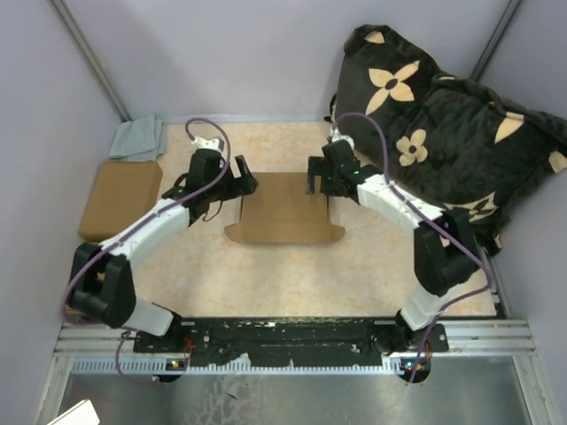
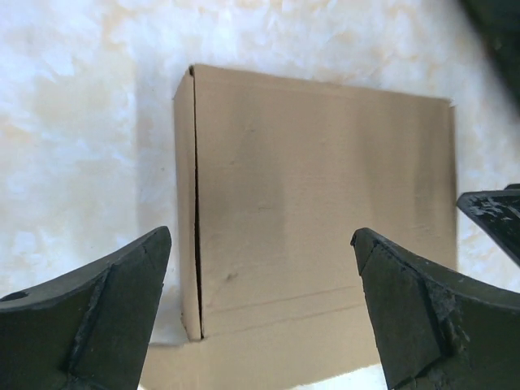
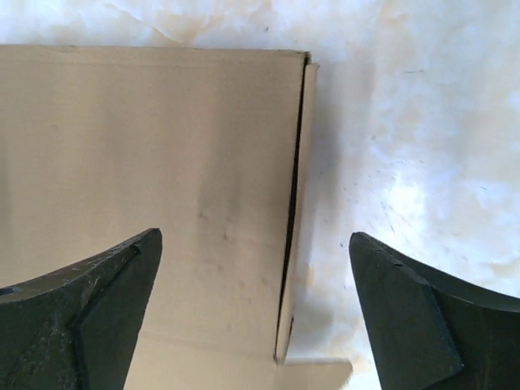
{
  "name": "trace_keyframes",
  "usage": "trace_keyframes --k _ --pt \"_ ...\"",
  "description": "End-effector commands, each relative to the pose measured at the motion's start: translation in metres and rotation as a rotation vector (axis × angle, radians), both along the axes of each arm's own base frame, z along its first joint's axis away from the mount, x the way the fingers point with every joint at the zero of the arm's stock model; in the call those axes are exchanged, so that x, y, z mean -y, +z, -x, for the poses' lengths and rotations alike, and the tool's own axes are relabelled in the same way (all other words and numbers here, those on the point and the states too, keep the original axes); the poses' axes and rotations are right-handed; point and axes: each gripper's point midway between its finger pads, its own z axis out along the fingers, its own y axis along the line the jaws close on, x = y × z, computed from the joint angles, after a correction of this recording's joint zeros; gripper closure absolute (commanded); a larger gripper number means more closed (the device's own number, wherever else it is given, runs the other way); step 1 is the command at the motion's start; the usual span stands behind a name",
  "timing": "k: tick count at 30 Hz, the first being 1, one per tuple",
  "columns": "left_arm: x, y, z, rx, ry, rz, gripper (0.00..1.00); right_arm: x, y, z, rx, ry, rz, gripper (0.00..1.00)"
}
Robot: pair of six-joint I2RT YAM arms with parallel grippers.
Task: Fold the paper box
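The paper box (image 1: 283,208) lies in the middle of the table, plain brown, its lid panel folded flat over the body, with a wider rounded flap sticking out at the near edge. My left gripper (image 1: 244,181) hovers open over the box's left edge; the left wrist view shows the box (image 2: 325,211) with its narrow side wall. My right gripper (image 1: 315,175) hovers open over the box's right edge; the right wrist view shows the box (image 3: 146,179) and its side wall. Neither gripper holds anything.
A brown cardboard block (image 1: 120,198) lies at the left edge with a grey cloth (image 1: 140,138) behind it. A black flower-print cushion (image 1: 443,124) fills the back right corner. Grey walls enclose the marbled table (image 1: 354,274).
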Motion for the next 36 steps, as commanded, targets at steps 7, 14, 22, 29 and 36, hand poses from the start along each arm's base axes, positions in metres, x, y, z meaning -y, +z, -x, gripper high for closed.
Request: trace_keyframes --k 7,14,22,29,36 --pt "-0.031 0.034 0.070 0.038 0.100 0.159 0.07 0.023 0.069 0.093 0.139 -0.001 -0.290 0.01" --pt "-0.023 0.004 0.124 0.235 -0.070 0.306 0.28 0.037 0.016 0.146 0.078 -0.051 -0.300 0.01" --pt "-0.040 -0.001 0.115 0.181 -0.041 0.127 0.03 0.035 0.016 0.142 0.076 -0.038 -0.208 0.01" --pt "-0.025 -0.007 0.100 0.136 -0.113 0.097 0.05 0.023 0.023 0.120 0.050 -0.002 -0.119 0.01" --pt "-0.020 -0.032 0.096 0.049 -0.119 0.050 0.07 0.011 0.011 0.109 -0.004 0.020 -0.078 0.01"
